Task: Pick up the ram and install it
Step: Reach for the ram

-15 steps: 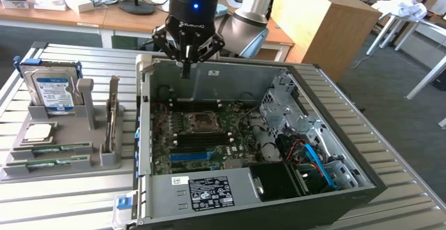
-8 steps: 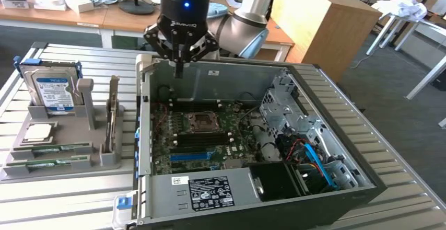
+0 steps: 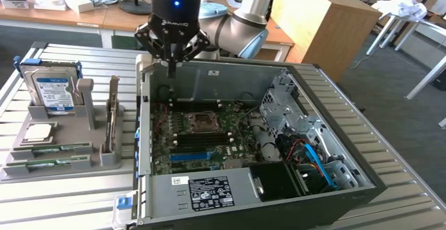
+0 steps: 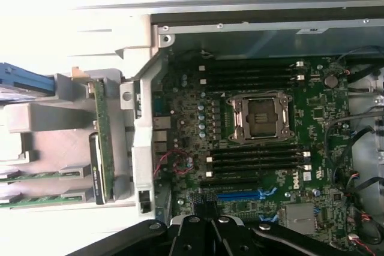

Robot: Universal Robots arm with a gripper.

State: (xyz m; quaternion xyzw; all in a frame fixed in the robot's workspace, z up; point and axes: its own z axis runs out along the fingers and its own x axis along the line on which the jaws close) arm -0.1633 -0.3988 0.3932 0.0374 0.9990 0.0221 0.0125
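I judged the pick-up not yet begun. My gripper (image 3: 172, 69) hung with its fingers pressed together, holding nothing, over the sheet-metal wall of the open computer case (image 3: 230, 81). The ram (image 3: 54, 148), a thin green board with a white label strip, stood on its long edge in the matte grey holder (image 3: 66, 173) at the exterior view's left (well apart from the tool). Fetching it would call for parted fingers aligned with its narrow edges.

Robotics lab, open computer case (image 3: 223, 78) on slatted bench (image 3: 62, 204), desks (image 3: 42, 14) behind
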